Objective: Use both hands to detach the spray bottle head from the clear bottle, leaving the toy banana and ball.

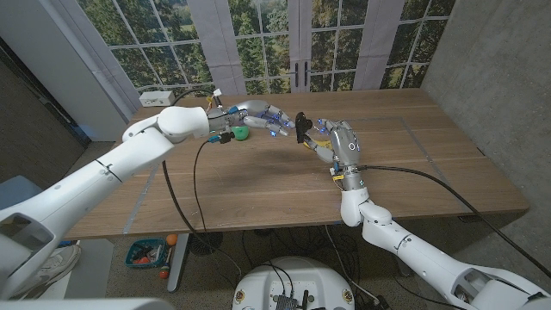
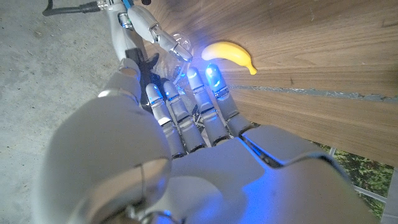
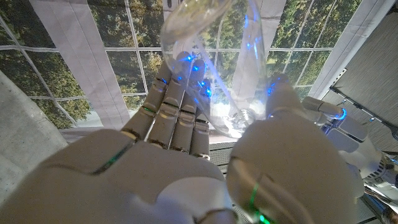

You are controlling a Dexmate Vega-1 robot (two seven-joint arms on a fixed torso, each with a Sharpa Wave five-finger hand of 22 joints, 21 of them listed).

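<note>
Wooden table (image 1: 413, 164) seen from above, with tall windows (image 1: 258, 34) and green trees behind it and a grey concrete wall (image 1: 491, 77) to the robot's right. Both arms reaching in from the near corners to meet over the far middle of the tabletop.

Left hand (image 1: 263, 119) raised above the wood, fingers (image 2: 214, 84) pressed side by side and curled, blue lights glowing at the tips, reaching toward the clear bottle (image 1: 252, 109). Bottle lying roughly level in the air between the two hands, clear of the table.

Right hand (image 1: 343, 142) just beside the left, fingers (image 3: 177, 106) close together and curled, thumb set opposite them, closed on the bottle's body, the black spray head (image 1: 301, 127) just beyond the fingertips. From the right wrist, clear plastic rising past the fingertips against the window. From the left wrist, black trigger part next to the left thumb, with the other hand's fingers reaching in beyond it. Whether head and bottle are joined or already loose: cannot tell, the joint being hidden by fingers.

Green ball (image 1: 244, 133) on the table just under the left hand. Yellow toy banana (image 2: 229, 55) lying on the wood close beyond the left fingertips, apart from both hands. Black cable (image 1: 196, 181) hanging from the left forearm across the tabletop.
</note>
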